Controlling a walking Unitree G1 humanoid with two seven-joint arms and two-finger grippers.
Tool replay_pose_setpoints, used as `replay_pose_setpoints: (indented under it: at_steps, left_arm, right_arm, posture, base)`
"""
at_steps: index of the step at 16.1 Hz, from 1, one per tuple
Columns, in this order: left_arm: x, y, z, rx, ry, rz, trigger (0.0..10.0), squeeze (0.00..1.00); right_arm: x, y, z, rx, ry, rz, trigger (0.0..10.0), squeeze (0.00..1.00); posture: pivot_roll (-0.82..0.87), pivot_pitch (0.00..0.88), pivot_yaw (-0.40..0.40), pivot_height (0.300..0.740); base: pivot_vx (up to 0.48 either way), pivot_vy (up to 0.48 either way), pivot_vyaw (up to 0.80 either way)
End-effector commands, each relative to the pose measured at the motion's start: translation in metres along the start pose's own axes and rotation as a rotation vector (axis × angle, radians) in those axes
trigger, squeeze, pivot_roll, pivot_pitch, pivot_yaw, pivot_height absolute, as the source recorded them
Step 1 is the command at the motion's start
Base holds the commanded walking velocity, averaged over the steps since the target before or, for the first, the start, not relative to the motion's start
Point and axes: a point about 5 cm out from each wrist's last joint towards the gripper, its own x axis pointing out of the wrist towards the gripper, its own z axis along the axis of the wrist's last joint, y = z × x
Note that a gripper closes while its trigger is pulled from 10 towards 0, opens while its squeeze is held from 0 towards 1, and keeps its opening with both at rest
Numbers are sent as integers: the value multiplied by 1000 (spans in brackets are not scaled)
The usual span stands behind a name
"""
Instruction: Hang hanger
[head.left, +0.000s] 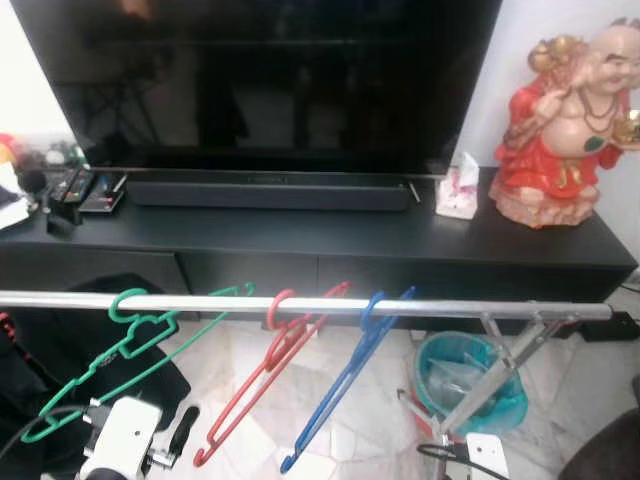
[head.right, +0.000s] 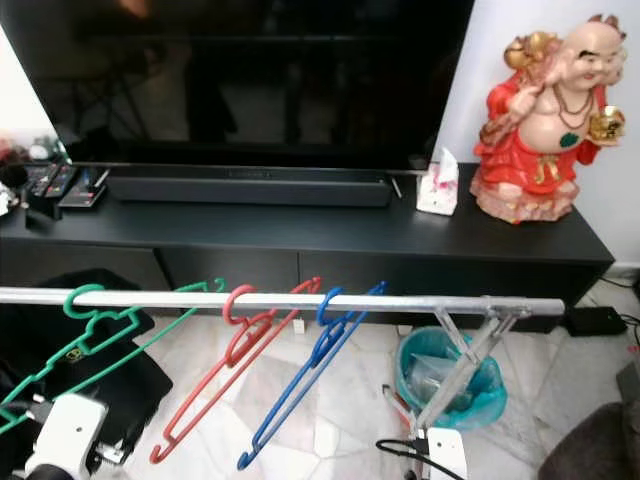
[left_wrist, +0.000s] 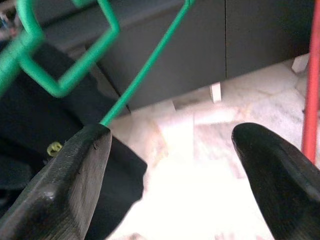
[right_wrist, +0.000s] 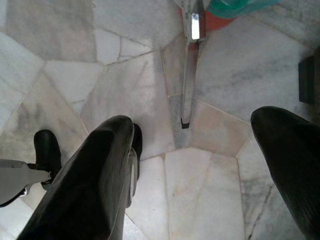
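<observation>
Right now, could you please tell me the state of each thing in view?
green hanger: hooked on the rail, tilted.
red hanger: hooked on the rail, tilted.
blue hanger: hooked on the rail, tilted.
left hand: open, empty, by the green hanger.
right hand: open, empty, over the floor.
television: screen dark.

A silver rail (head.left: 300, 303) runs left to right across the near scene, held up at its right end by a metal stand (head.left: 500, 370). Three hangers hook over it: a green hanger (head.left: 120, 345) at the left, a red hanger (head.left: 265, 375) in the middle and a blue hanger (head.left: 345, 375) just right of it. All three tilt down toward the near left. The red and blue hooks sit near each other; the green hook is further apart.
</observation>
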Motion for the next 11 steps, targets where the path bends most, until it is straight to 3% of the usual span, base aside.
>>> replay_pose_setpoints:
  at_steps: [1,11]
  left_arm:
    - [2,3,-12,-40,54,24,10000,0]
    - [27,-19,-79,-133,339,13,10000,0]
  right_arm:
    - [0,0,0,-3,0,0,10000,0]
    - [0,1,0,5,-1,-3,10000,0]
  posture:
    - [154,0,-9,732]
    - [139,0,-11,732]
  base:
    - [0,0,0]
    - [0,0,0]
